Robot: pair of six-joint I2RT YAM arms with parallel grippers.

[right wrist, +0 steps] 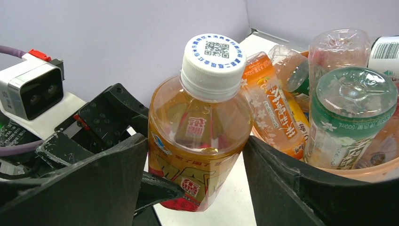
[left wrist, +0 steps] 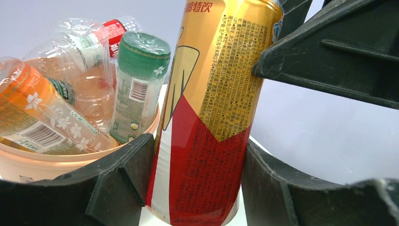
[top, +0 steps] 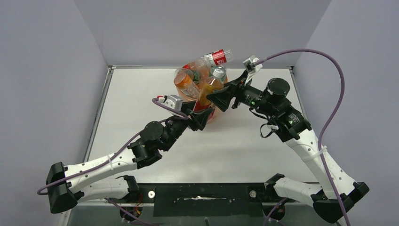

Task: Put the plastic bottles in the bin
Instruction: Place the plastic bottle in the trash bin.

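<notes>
A: Now, jaws on both sides?
B: Left gripper (left wrist: 195, 181) pinching the lower body of the amber bottle (left wrist: 207, 108), on its red-and-gold label. Right gripper (right wrist: 193, 183) clamped on the same bottle, higher up, below the white cap (right wrist: 214, 59).
A: Bottle position?
B: Upright, outside the bin (left wrist: 47, 165), just beside its near rim. Its base is clear of the table (top: 141, 94).
A: Bin contents?
B: Crowded. Green-labelled bottle (left wrist: 141, 84) stands base-up. Orange floral-labelled bottle (left wrist: 40, 117) leans at the left, with clear ones behind. Red-labelled bottle (top: 220, 56) lies across the pile at the far right, poking past the rim.
</notes>
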